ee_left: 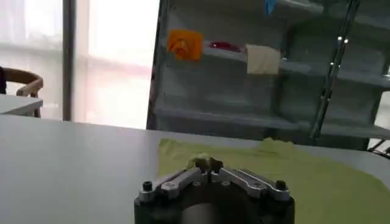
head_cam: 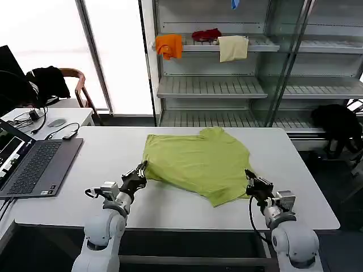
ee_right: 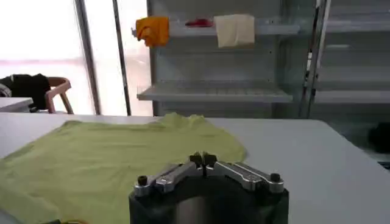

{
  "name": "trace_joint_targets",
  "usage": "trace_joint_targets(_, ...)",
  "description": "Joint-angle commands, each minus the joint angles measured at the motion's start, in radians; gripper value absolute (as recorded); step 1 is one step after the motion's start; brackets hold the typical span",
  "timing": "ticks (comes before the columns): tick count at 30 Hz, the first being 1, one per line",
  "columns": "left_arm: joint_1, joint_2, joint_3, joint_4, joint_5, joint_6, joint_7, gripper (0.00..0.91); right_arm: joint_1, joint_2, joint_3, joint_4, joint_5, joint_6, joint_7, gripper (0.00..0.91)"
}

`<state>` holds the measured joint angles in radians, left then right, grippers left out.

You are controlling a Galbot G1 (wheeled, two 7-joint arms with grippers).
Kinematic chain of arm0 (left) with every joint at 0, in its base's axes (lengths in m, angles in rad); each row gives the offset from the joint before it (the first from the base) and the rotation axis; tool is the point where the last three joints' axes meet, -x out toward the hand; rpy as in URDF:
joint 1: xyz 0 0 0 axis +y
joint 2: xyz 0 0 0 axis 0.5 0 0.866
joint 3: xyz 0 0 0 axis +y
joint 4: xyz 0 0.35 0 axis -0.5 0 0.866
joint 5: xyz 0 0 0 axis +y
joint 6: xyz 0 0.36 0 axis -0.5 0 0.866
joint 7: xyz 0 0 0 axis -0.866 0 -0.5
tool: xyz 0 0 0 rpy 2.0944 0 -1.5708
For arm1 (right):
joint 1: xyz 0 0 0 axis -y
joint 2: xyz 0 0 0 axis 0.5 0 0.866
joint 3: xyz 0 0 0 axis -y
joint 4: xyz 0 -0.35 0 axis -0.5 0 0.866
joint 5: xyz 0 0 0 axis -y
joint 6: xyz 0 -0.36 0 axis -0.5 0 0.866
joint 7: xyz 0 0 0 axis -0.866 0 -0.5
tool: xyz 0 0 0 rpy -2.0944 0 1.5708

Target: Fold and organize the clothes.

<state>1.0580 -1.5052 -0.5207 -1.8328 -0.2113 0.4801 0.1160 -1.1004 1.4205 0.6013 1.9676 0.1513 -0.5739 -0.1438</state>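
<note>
A: From the head view, where is the lime-green T-shirt (head_cam: 198,161) lying?

B: It is lying spread on the white worktop (head_cam: 113,164), a little toward three o'clock of centre, with its collar end pointing to twelve o'clock. The left claw (head_cam: 140,171) is sitting at the shirt's nine o'clock edge, touching the fabric. The right claw (head_cam: 250,181) is sitting at the four o'clock edge. An open laptop (head_cam: 34,164) is lying at nine o'clock, well apart from the shirt.

A: What is the left wrist view adding?

B: The left claw (ee_left: 208,164) is showing its fingertips pressed together, closed at the shirt's edge (ee_left: 292,176); whether fabric is pinched between them is hard to make out. Behind, an orange cloth (ee_left: 184,44) and a cream cloth (ee_left: 263,59) are hanging on a shelf (ee_left: 244,115).

A: And the right wrist view?

B: The right claw (ee_right: 202,160) is likewise showing its tips shut tight together, over the shirt (ee_right: 122,164). I cannot tell if it is gripping cloth. A chair (ee_right: 56,92) with a black garment (ee_right: 24,85) is standing beyond the worktop. No lettering on the shirt is readable in any view.
</note>
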Motion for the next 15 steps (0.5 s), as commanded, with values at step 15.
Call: trace_joint_targets(15,0.014,0.009,-0.003,0.015,0.004,-0.012,0.013,0.000,-0.118,-0.021,0.025,-0.020,-0.042,-0.004,-0.077,0.907)
